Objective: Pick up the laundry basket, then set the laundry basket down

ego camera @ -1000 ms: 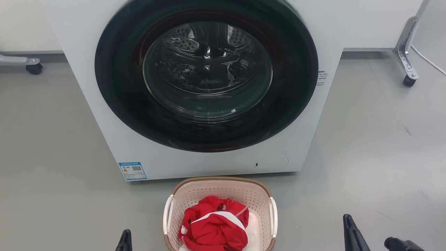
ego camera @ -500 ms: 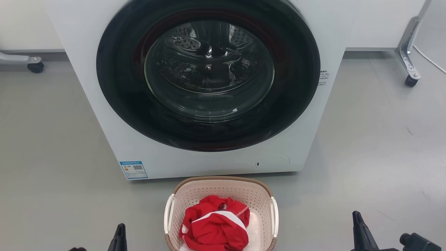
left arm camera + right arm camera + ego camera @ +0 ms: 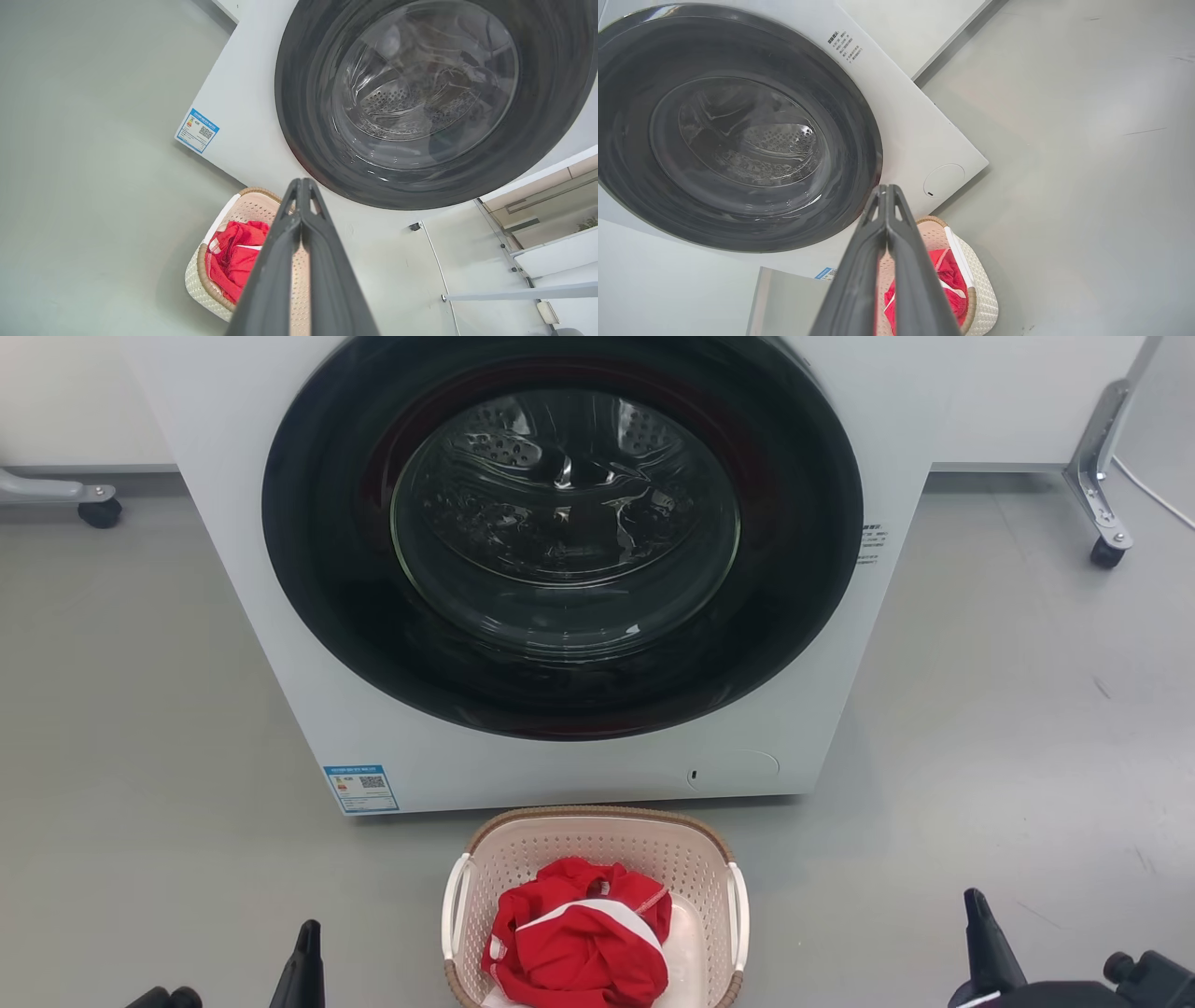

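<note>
Pressing each pair of fingers together, I hold nothing. My left gripper (image 3: 301,184) and right gripper (image 3: 887,189) both close to a single dark tip and touch no object. In the head view they sit low on either side of the basket (image 3: 597,845), well apart from it, and the bottom edge cuts off all but their fingers.

The basket stands on the grey floor (image 3: 980,709) just in front of the washer (image 3: 560,775), between my two grippers. Its near end runs off the bottom of the head view, and in each wrist view my own fingers hide a strip of it. Its white handles (image 3: 455,905) are free.

A crumpled red garment (image 3: 579,943) with a white band lies in the basket. Something pale lies under it, and I cannot tell what.

The washer's round dark door (image 3: 565,513) is shut. Reflections show on the glass, but the drum behind it looks empty.
</note>
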Controlling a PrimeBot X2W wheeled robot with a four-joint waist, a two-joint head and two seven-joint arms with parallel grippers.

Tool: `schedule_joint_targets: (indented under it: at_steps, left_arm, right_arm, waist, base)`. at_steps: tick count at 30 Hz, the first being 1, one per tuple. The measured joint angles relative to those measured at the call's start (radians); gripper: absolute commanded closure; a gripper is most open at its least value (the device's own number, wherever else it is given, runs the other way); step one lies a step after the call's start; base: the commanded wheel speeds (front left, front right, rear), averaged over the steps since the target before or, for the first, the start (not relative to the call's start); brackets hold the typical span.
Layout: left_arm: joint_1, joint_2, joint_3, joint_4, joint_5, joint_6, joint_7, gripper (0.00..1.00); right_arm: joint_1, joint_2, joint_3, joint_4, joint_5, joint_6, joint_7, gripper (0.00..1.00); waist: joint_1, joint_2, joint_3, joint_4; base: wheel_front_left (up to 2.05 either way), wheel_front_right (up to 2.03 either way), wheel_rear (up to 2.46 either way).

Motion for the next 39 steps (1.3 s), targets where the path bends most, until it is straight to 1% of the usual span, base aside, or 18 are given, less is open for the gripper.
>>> schedule_joint_targets:
  at_steps: [29,30,37,39]
  left_arm:
    - [-0.079,-0.026,0.095,0.044,-0.379,-0.071,0.105,1.0]
    - [-0.081,-0.026,0.098,0.045,-0.39,-0.079,0.109,1.0]
    - [-0.1,-0.031,0.12,0.06,-0.477,-0.089,0.131,1.0]
    - [-0.105,-0.032,0.128,0.061,-0.508,-0.101,0.14,1.0]
  right_arm:
    - [-0.07,0.012,-0.122,0.053,0.394,0.074,0.103,1.0]
    - [-0.07,0.012,-0.127,0.055,0.408,0.074,0.107,1.0]
    - [-0.086,0.016,-0.156,0.068,0.506,0.092,0.13,1.0]
    - [-0.092,0.016,-0.166,0.068,0.53,0.099,0.139,1.0]
  waist:
    - [0.0,0.0,0.004,0.01]
    - [0.0,0.0,0.005,0.011]
    - [0.0,0.0,0.006,0.013]
    - [0.0,0.0,0.006,0.014]
  base:
    - [0.0,0.0,0.0]
    - [0.0,0.0,0.0]
    - [0.0,0.0,0.0]
    - [0.0,0.0,0.0]
